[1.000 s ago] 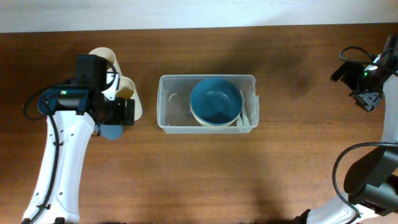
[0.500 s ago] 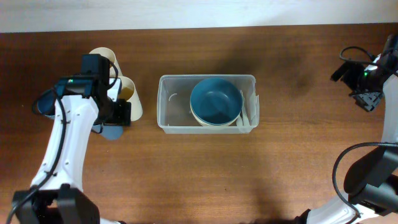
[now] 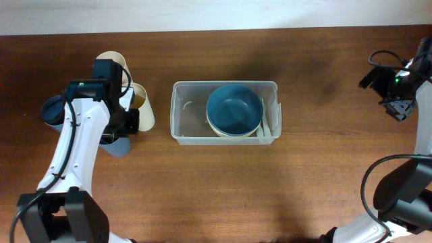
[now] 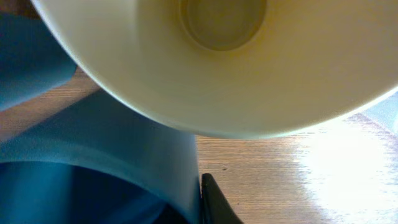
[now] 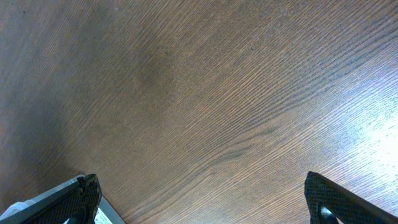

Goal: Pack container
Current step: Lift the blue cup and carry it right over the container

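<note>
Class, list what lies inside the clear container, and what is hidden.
In the container: a blue bowl stacked in a cream bowl, a white item beside them. The cream bowl's inside is covered.

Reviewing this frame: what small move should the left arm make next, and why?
Probably ease the left hand up, now that it is closed on the blue cup. The hand hangs over loose cups left of the container, which has room left of its blue bowl; the right hand sits open, far off.
</note>
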`<state>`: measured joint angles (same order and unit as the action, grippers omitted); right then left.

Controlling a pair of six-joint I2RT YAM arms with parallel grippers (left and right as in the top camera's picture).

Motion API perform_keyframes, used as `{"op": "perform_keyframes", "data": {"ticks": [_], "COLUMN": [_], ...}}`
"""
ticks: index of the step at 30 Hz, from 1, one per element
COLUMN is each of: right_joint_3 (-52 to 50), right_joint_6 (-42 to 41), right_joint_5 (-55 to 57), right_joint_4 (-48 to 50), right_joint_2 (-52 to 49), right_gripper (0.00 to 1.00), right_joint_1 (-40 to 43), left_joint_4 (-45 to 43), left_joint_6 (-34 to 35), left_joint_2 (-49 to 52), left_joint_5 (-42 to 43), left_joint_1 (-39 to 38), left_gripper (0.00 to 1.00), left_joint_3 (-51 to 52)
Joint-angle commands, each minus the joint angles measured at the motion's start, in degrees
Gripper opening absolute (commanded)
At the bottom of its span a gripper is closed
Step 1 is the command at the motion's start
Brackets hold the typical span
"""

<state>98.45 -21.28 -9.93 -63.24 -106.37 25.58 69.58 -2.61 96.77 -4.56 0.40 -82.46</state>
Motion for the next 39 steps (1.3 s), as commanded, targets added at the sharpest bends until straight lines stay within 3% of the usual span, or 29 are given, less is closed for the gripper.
{"op": "perform_keyframes", "data": {"ticks": [1, 20, 28, 35, 39], "right_joint_3": [0.2, 0.2, 0.2, 0.2, 0.2], "right_joint_6": [-0.7, -0.7, -0.7, -0.7, -0.7], "right_joint_5": [0.5, 0.5, 0.5, 0.5, 0.5], "right_joint_4": [0.0, 0.0, 0.0, 0.0, 0.0], "right_joint_2": [-0.1, -0.1, -0.1, -0.1, -0.1], "right_gripper": [0.99, 0.99, 0.99, 0.99, 0.99], "right_joint_1": [0.3, 0.3, 0.3, 0.3, 0.3], "left_joint_4": [0.4, 7.9, 10.3, 14.1, 12.6], "left_joint_6": [0.0, 5.0, 4.3, 4.3, 0.3], "left_joint_2": [0.5, -6.1, -17.2, -26.9, -30.3], "left_joint_5": [0.2, 2.5, 12.5, 16.2, 24.8], "left_joint_1": [0.2, 0.1, 0.1, 0.1, 0.1], "left_gripper": [0.02, 0.01, 0.02, 0.02, 0.02], "left_joint_3": [-0.7, -4.8, -11.0, -11.8, -11.8]}}
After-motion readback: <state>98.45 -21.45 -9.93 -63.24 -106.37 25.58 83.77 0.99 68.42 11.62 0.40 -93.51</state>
